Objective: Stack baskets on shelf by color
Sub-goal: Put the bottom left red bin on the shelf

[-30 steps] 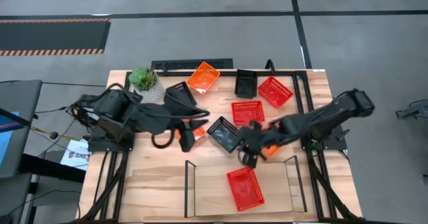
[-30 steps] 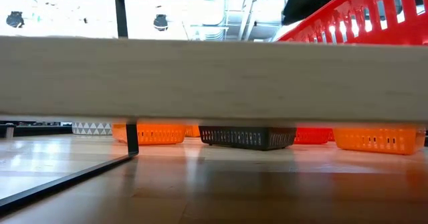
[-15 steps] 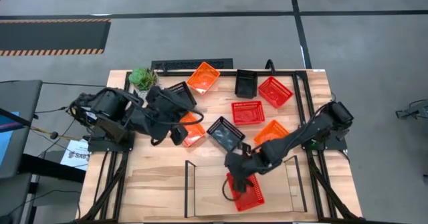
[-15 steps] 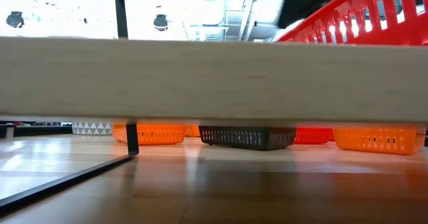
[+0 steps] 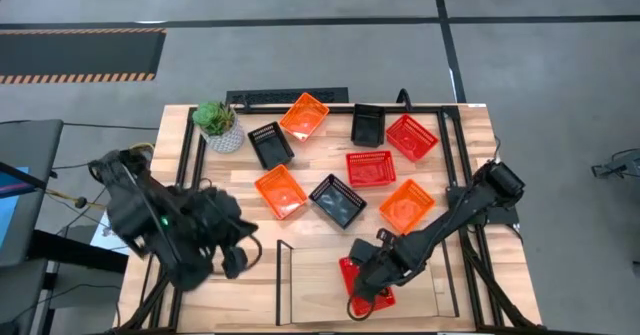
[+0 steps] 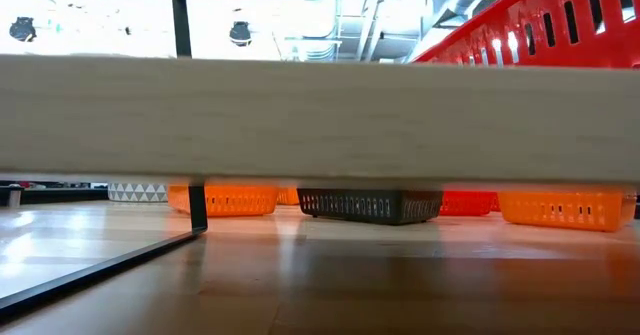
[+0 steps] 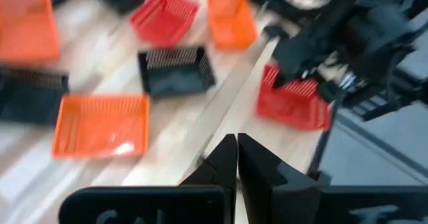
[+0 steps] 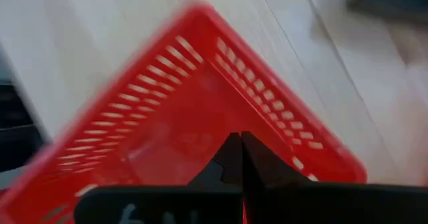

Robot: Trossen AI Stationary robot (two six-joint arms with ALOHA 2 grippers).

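Observation:
The shelf [image 5: 310, 275] stands at the table's near edge. One red basket [image 5: 386, 295] rests by its bottom on the shelf board [image 6: 300, 115]. My right gripper [image 5: 362, 293] is shut just over this basket [image 8: 167, 110]. My left gripper [image 5: 238, 263] is shut with nothing in it, near the table's near left, left of the shelf [image 7: 234, 110]. On the table behind the shelf lie two more red baskets [image 5: 370, 167] [image 5: 411, 137], three orange [image 5: 280, 192] [image 5: 407, 205] [image 5: 304, 115] and three black [image 5: 337, 200] [image 5: 270, 143] [image 5: 367, 125]. My right gripper points its shut fingers [image 8: 231, 158] down into the red basket on the shelf from above. I cannot tell whether they touch its mesh bottom [image 8: 180, 130]. The basket sits on the shelf board.
A small potted plant [image 5: 218, 120] stands at the far left corner. The shelf's thin black end frames [image 5: 279, 270] [image 5: 440, 265] rise on either side of the board. Bare wood lies between the shelf and the loose baskets.
My left gripper has drawn back from the orange basket at the table's middle toward the near left corner. My right gripper has gone from the middle of the table toward the near edge, and now stands over the red basket on the shelf.

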